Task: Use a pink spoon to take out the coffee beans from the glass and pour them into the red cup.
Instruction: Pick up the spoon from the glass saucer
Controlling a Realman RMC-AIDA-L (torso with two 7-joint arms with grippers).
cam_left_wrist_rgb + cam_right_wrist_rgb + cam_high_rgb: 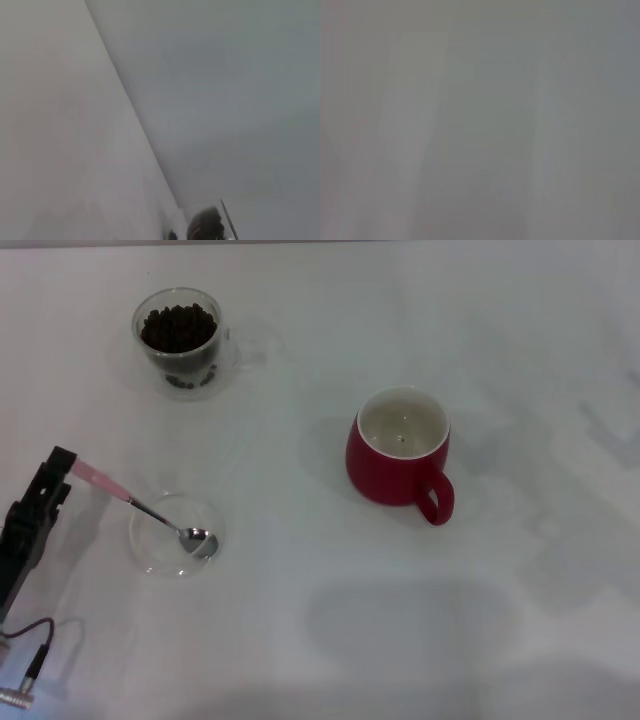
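Coffee beans (179,328) filled the one glass (184,343) at the desk's (520,360) far left, well apart from the single red cup (399,458) in the middle, with open white surface between and to the right. One shallow clear dish (177,534) lay near the left edge (its rim faint), holding the bowl of the pink spoon (140,504). The left hand (62,472) was open at the spoon's handle end, its arm cut off by the edge. The right hand stayed unseen.

Bare white tabletop (520,360), no room visible; loose cable and plug (30,665) at its edge suggest a lab test bench.
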